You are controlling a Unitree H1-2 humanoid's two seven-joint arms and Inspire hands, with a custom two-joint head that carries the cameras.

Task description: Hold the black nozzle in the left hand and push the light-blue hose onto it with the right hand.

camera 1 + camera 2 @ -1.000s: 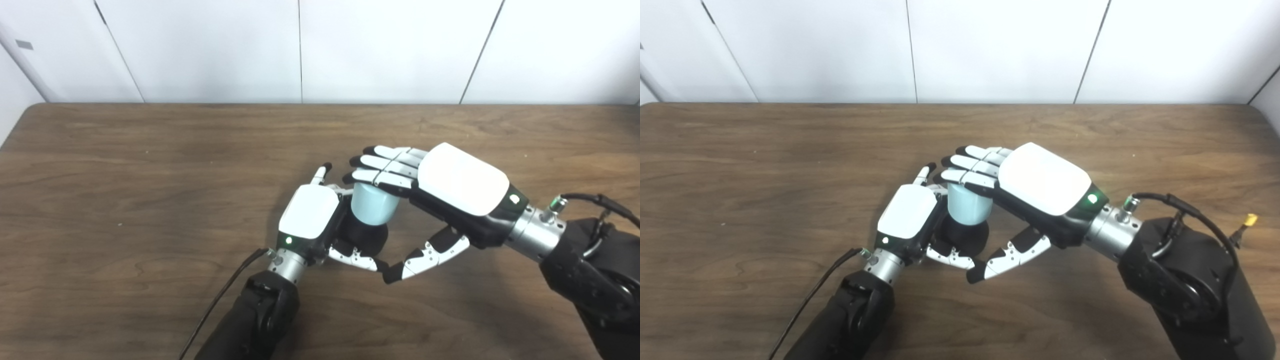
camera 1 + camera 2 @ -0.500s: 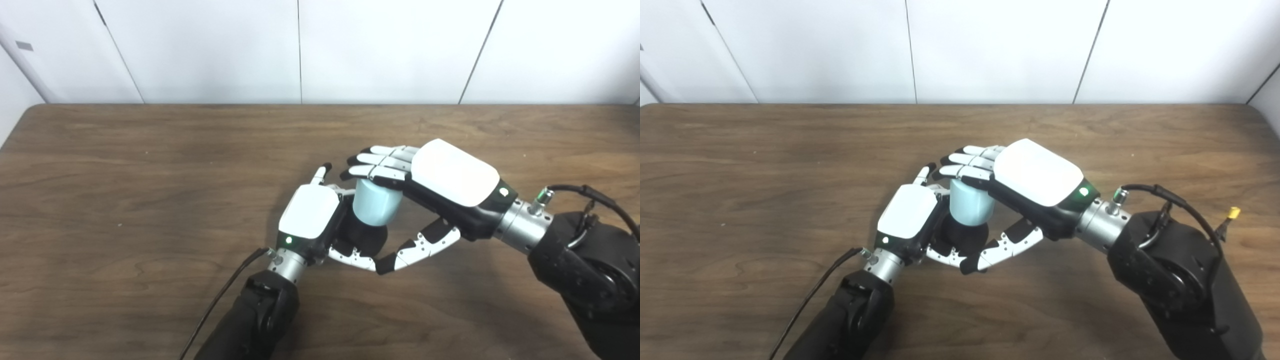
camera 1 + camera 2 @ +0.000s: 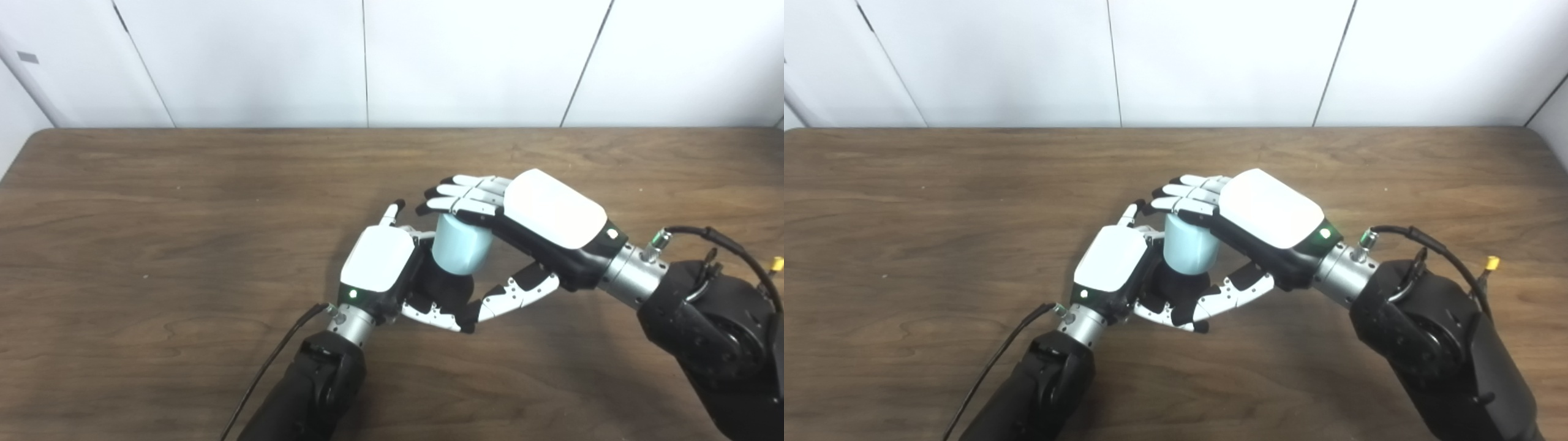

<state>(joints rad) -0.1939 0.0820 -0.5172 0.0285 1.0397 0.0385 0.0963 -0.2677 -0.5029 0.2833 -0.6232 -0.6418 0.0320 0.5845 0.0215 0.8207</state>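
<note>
Nearest the bottom edge, the left forearm rises from the lower left, a black cable trailing from its wrist across the wooden table. Above it, the left hand is wrapped around the black nozzle, its thumb curled under the dark body and one finger pointing away toward the wall. Seated on top of the nozzle is the light-blue hose, a short pale cylinder tilted slightly to the right. From the right side, the right hand lies over the hose, its fingers resting flat across the top end and its thumb reaching down to touch the nozzle's lower right side; the hose is caught loosely between fingers and thumb. Beyond the hands, white wall panels close off the far edge of the table.
</note>
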